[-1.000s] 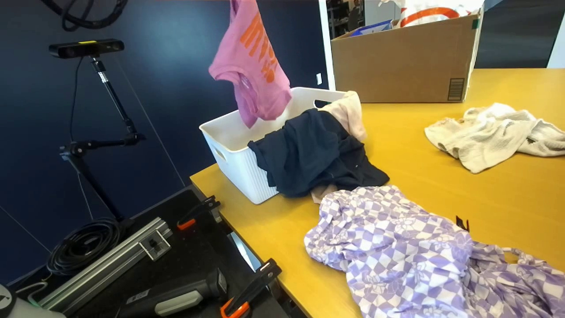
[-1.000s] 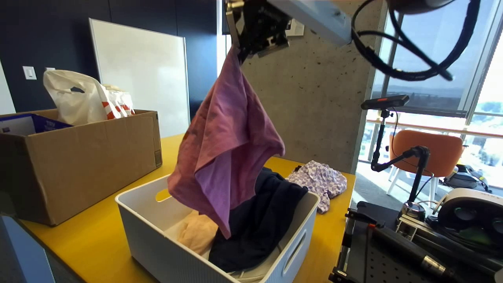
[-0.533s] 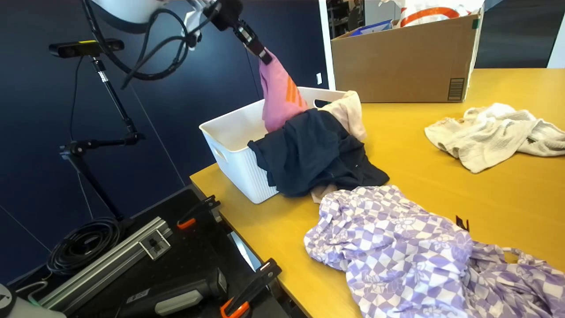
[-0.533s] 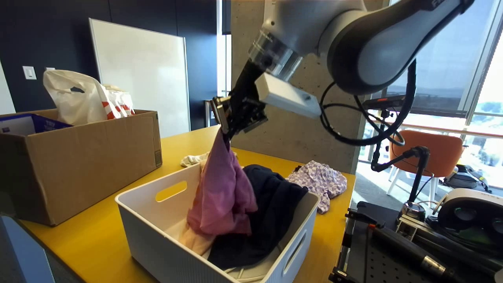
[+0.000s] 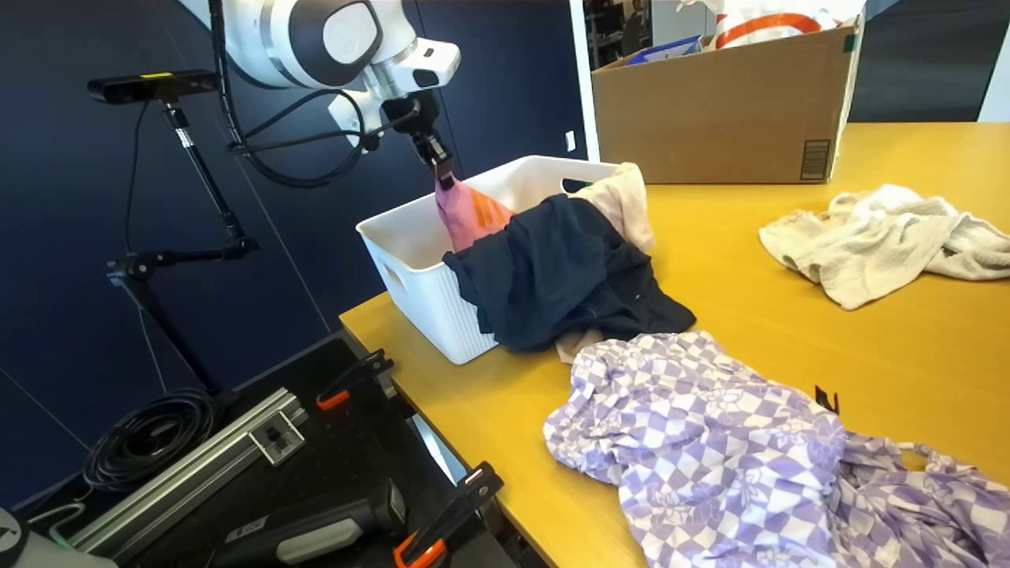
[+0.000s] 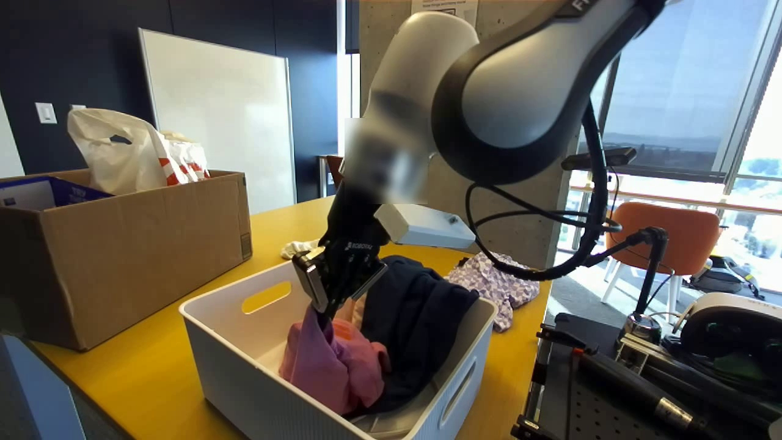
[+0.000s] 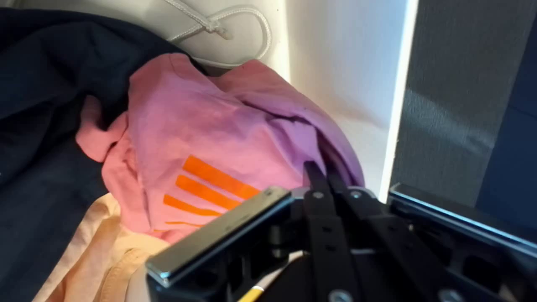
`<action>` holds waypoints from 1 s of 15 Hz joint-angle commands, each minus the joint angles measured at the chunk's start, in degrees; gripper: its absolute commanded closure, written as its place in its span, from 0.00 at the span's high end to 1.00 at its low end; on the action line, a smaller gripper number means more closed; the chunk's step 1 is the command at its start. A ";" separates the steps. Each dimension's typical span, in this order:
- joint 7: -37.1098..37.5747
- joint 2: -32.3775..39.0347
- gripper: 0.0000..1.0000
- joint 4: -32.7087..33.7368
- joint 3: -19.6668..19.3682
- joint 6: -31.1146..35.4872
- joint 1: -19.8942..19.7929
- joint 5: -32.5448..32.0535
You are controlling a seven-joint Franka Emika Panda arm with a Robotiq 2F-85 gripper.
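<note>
My gripper [image 7: 322,170] is shut on an upper fold of a pink garment [image 7: 218,121] with orange stripes. In an exterior view the fingertips reach down inside the white basket [image 6: 263,391], and the pink garment [image 6: 342,373] lies bunched below them. A navy cloth [image 6: 421,318] sits beside it and hangs over the basket's rim, as an exterior view shows with the navy cloth [image 5: 552,268]. Under the pink garment's lower edge in the wrist view is a peach cloth [image 7: 113,251]. A white cord [image 7: 260,29] lies on the basket floor. The pinched fabric is partly hidden by the fingers.
A purple checkered garment [image 5: 710,442] and a cream cloth [image 5: 892,237] lie on the yellow table [image 5: 710,260]. Behind the basket stands a large cardboard box [image 5: 718,110] with bags in it. Clamps [image 5: 454,513] and a camera arm [image 5: 189,260] are near the table's edge.
The arm has come down, carrying the pink garment from hanging above the basket to bunched inside it. The gripper has stayed shut on it. The other cloths look unmoved.
</note>
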 commanded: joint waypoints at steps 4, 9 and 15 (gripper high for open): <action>-12.05 -2.76 0.40 5.23 -10.21 -13.97 4.07 9.12; -6.33 -7.08 0.77 6.35 -18.07 -21.28 7.43 4.39; 0.92 -11.33 1.00 6.75 -23.92 -31.38 6.69 -2.70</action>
